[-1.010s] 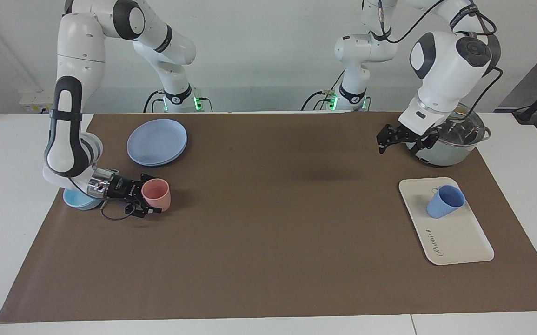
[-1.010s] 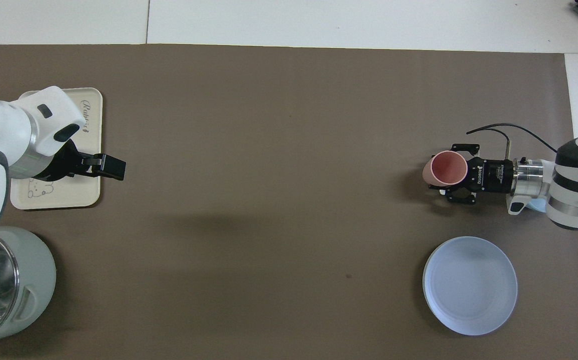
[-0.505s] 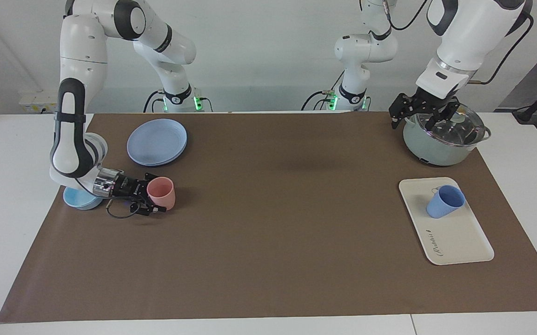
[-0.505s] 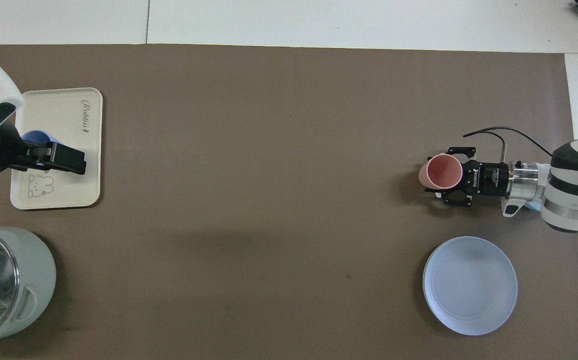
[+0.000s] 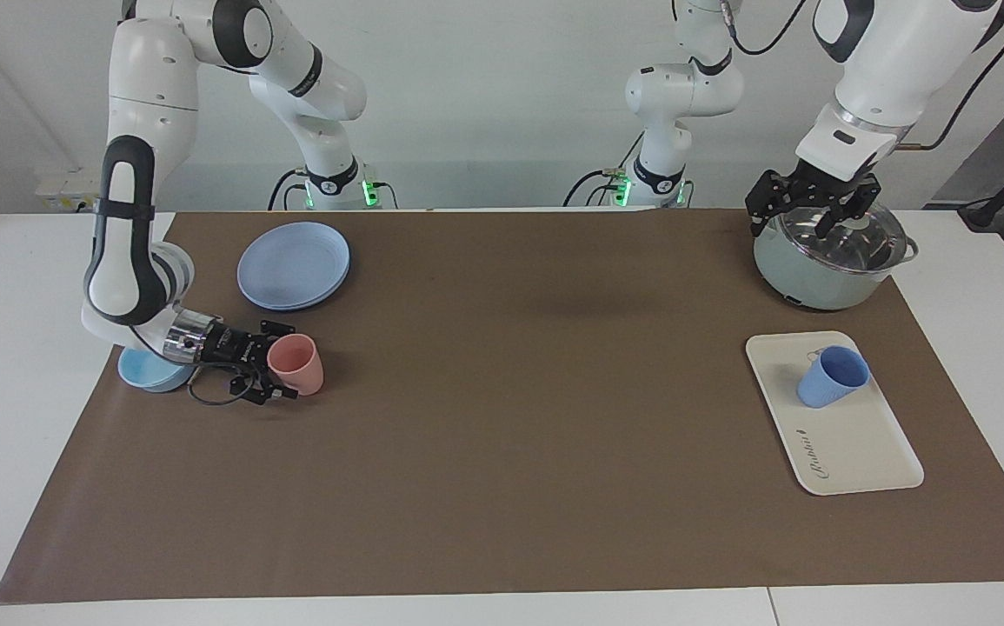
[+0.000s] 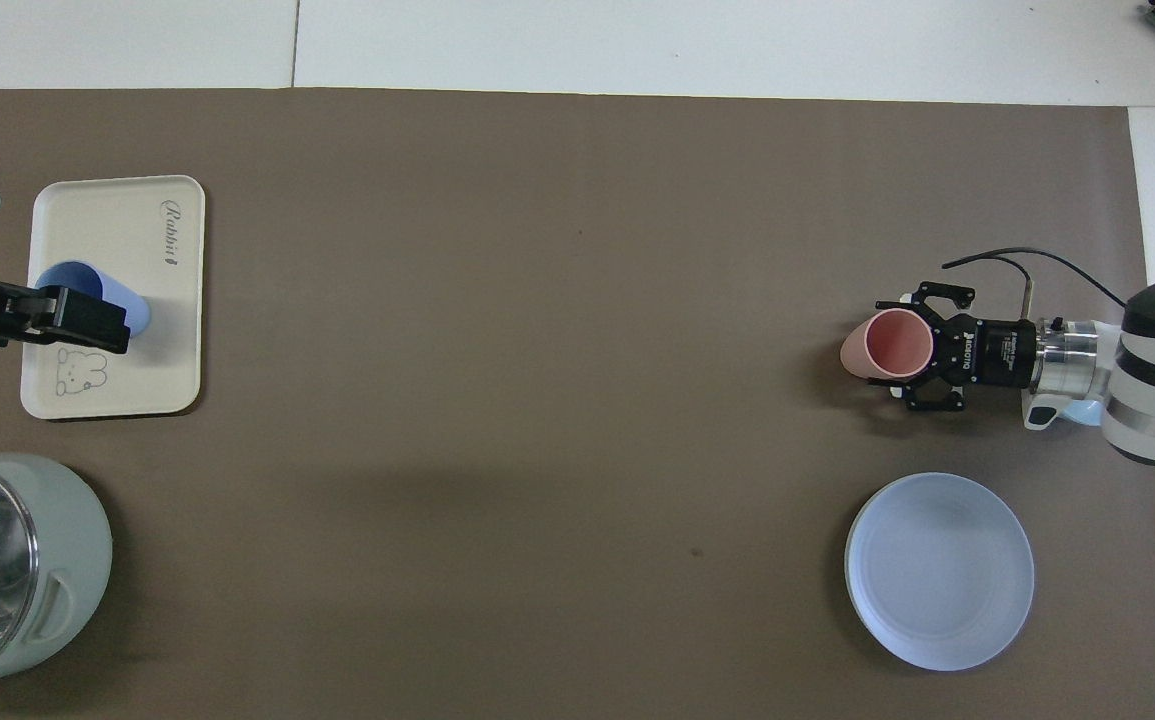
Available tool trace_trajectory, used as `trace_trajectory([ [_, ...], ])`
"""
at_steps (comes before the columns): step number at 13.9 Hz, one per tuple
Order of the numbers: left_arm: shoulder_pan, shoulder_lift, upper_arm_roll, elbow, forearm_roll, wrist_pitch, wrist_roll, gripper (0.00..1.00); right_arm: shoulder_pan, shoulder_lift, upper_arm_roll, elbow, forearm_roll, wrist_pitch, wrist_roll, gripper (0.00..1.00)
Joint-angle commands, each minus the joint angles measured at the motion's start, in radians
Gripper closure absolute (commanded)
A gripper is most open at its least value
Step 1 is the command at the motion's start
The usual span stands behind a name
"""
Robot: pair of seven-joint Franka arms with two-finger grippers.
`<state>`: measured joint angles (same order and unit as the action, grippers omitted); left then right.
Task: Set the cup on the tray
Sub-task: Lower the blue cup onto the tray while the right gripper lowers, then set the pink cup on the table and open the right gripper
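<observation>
Since the cup [image 5: 830,378] already rests on the tray [image 5: 858,452], the placing step is judged to be done, and only a retreat of the arm is thought to be left. The tray lies on the brown mat [image 5: 502,435] near the edge at the left arm's end of the table. The cup is found in the tray's half nearer to the robots, close to the bear drawing and well apart from the lettered corner.

The left gripper [image 5: 801,222] is raised near the tray, with its jaws wide apart and nothing held between them. No contact with the cup is seen.

The cup is tilted, so its long axis is judged to be slanted. The mouth points off to one side and the cup rests on the tray. Its slant in both views is taken for a real slant of the cup.

The right gripper [image 5: 284,365] lies low by the mat's edge at the right arm's end, beside a light-blue bowl [image 5: 141,374]. Its jaws are spread on either side of a pink cup [image 5: 303,372], and no grip on it is seen.

For the next move, nothing more is thought to be required of the cup. The tray should only be kept clear of both arms.
</observation>
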<state>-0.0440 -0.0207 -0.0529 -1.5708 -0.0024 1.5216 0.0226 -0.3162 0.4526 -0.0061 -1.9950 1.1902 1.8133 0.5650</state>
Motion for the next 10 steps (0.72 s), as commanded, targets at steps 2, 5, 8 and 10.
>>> trace_trajectory([
  [2, 0.007, 0.005, -0.005, 0.023, 0.013, -0.011, 0.017, 0.00, -0.014, -0.055, 0.000, -0.007, -0.083, 0.101, -0.054, 0.01],
  [5, -0.002, -0.005, -0.008, 0.003, 0.015, -0.011, 0.005, 0.00, -0.009, -0.098, 0.001, -0.005, -0.213, 0.225, -0.098, 0.01],
  [8, 0.004, -0.007, -0.008, 0.003, 0.015, -0.012, 0.008, 0.00, 0.003, -0.175, 0.006, 0.004, -0.430, 0.316, -0.158, 0.01],
  [10, 0.006, -0.007, -0.008, 0.003, 0.015, -0.014, 0.007, 0.00, 0.040, -0.231, 0.008, 0.022, -0.643, 0.311, -0.227, 0.01],
])
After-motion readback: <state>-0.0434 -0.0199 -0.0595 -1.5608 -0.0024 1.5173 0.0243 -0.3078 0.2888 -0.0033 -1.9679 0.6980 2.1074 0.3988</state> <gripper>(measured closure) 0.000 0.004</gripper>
